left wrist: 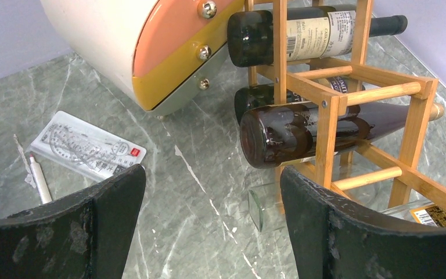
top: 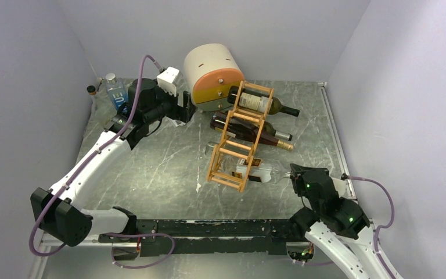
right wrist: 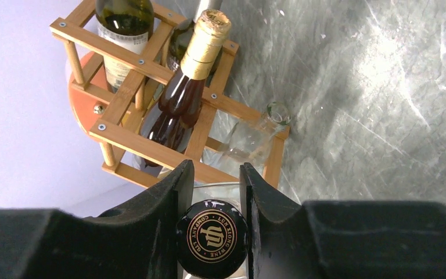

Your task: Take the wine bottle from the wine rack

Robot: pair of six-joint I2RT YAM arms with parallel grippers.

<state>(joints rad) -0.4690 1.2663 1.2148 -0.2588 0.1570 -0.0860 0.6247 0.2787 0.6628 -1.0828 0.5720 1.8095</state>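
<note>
The tan wooden wine rack lies tilted in the middle of the table and holds several bottles. It also shows in the left wrist view and the right wrist view. A clear labelled wine bottle lies in the nearest tier. My right gripper is shut on its black cap, with a finger on each side in the right wrist view. Dark bottles fill the farther tiers. My left gripper is open and empty, left of the rack near a dark bottle's base.
A round cream-and-orange drawer box stands behind the rack. A water bottle stands at the back left. A ruler packet and a pen lie by the left gripper. An empty clear bottle also lies in the rack. Walls enclose the table.
</note>
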